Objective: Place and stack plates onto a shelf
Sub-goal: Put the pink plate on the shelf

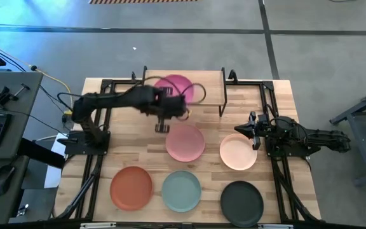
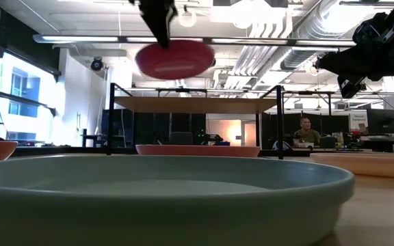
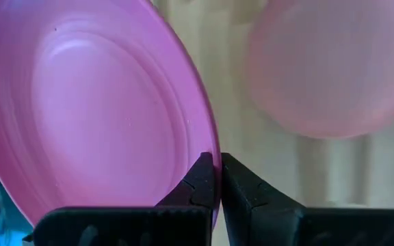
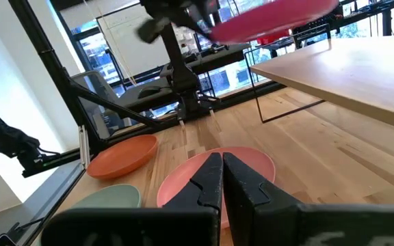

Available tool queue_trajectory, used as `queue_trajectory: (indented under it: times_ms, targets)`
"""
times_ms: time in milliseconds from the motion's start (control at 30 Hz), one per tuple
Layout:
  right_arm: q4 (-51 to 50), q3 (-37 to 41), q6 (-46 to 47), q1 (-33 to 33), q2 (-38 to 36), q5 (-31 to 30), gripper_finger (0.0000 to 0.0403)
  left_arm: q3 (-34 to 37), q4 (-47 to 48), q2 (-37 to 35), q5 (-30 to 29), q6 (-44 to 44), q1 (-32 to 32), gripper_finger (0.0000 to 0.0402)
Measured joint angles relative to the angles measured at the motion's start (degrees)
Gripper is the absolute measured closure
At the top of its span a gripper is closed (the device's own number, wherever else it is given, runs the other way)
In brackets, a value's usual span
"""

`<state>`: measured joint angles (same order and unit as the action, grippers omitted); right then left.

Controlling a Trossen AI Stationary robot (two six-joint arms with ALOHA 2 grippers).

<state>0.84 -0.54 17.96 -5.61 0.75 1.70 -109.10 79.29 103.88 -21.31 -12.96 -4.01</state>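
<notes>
Above the shelf (image 1: pixel 189 79) — left gripper (image 3: pixel 217 179) clamping magenta plate (image 1: pixel 178 86); right gripper (image 4: pixel 221 179) closed, idle.

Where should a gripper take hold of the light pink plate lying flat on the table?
By its raised rim, from above. The light pink plate lies flat and upright, so only its thin edge fits between two fingers. The left gripper holds the magenta plate this way, pinched at the rim. The rim section facing the chosen arm looks easiest.

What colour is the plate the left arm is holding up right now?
Magenta: the round matte magenta plate, clamped at its rim, shows best in the left wrist view.
</notes>
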Motion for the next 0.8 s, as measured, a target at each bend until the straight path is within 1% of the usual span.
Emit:
queue_trajectory:
  times_ms: [133, 267, 367, 567, 800]
  targets:
    - [0.02, -0.02, 0.0, -0.02, -0.01, 0.0, 0.0402, 0.0, -2.64, 2.62, 0.0, -0.99, -5.3, 0.0401]
    - [0.02, -0.01, 0.02, 0.0, -0.02, 0.0, 0.0402, 0.0, -1.08, 5.22, 0.38, 3.21, -9.76, 0.0401]
    - [0.02, -0.01, 0.0, -0.01, -0.02, 0.01, 0.0402, 0.04, 0.6, 6.93, 0.66, 4.97, -11.98, 0.0401]
    - [0.02, -0.01, 0.01, -0.01, -0.02, 0.0, 0.0402, 0.63, -1.68, 7.16, 0.9, 6.72, -13.32, 0.0401]
    - [0.02, -0.02, 0.0, 0.0, -0.02, 0.01, 0.0402, 0.72, -1.12, 6.9, 2.42, 9.48, -13.3, 0.0401]
